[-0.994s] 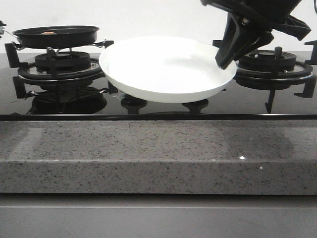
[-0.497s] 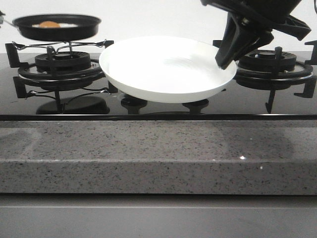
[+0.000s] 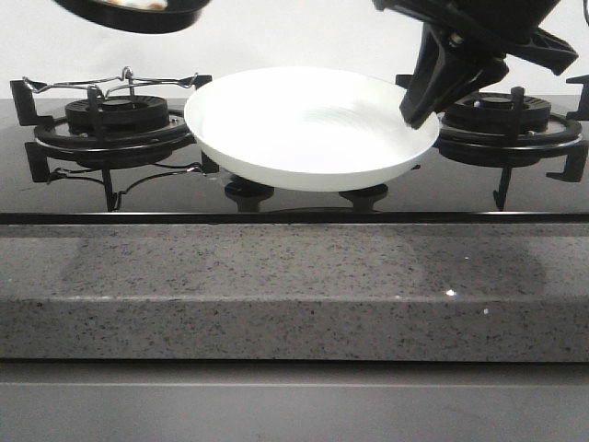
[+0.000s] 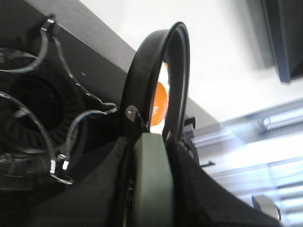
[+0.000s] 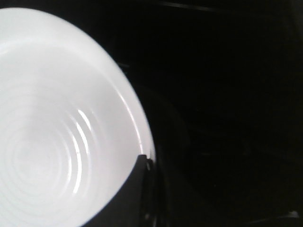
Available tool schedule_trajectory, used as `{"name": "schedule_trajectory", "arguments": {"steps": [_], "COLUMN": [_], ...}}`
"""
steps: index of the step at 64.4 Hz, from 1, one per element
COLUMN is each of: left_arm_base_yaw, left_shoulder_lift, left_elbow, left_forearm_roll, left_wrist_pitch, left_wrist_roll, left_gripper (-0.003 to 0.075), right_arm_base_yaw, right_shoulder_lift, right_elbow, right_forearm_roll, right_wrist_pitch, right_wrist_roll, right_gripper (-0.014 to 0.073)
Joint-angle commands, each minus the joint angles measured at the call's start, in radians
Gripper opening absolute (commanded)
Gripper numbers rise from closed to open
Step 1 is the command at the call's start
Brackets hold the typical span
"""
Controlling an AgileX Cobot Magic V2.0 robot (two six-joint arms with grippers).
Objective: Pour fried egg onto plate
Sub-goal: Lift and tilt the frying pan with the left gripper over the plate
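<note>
Pan lifted, plate held out, egg not yet poured.

Front view: the right claw (image 3: 416, 109) is clamped on the rim of the round glossy white plate (image 3: 308, 129), holding it above the black glass hob between the burners; the black frying pan (image 3: 138, 11) hangs high over the counter's back left corner.
Left wrist view: the left claw, itself at the bottom of the frame, seems to hold the pan's green handle (image 4: 149, 184); I cannot tell its opening. The small fried egg's orange yolk (image 4: 160, 103) shows inside the steeply tilted pan.
Right wrist view: only plate (image 5: 57, 123) and claw tip.
Risk: pan and plate are well apart, so tipping now could drop the egg onto the hob.

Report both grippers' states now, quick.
Left gripper: shut on the frying pan handle.
Right gripper: shut on the plate rim.
</note>
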Motion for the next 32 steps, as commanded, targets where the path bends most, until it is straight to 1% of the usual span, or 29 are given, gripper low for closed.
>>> {"name": "schedule_trajectory", "arguments": {"steps": [1,6,20,32], "left_arm_base_yaw": [-0.044,-0.077,-0.195,-0.31], "left_shoulder_lift": [-0.087,-0.114,-0.18,-0.226], "left_elbow": [-0.03,-0.03,-0.03,-0.03], "left_forearm_roll": [-0.07,-0.05,0.084,0.146], "left_wrist_pitch": [-0.008,-0.041,-0.162,-0.247], "left_wrist_roll": [0.012,0.034,0.039,0.139], "left_gripper": [-0.002,-0.002,-0.002,-0.002], "right_arm_base_yaw": [0.001,0.001,0.001,0.001], "right_shoulder_lift": [-0.03,-0.03,-0.03,-0.03], "right_elbow": [-0.024,-0.024,-0.024,-0.024], "right_forearm_roll": [0.011,0.011,0.011,0.011], "right_wrist_pitch": [-0.045,-0.045,-0.045,-0.045], "right_wrist_roll": [-0.009,-0.009,-0.009,-0.009], "right_gripper": [-0.0067,-0.0067,-0.0067,-0.0067]}}
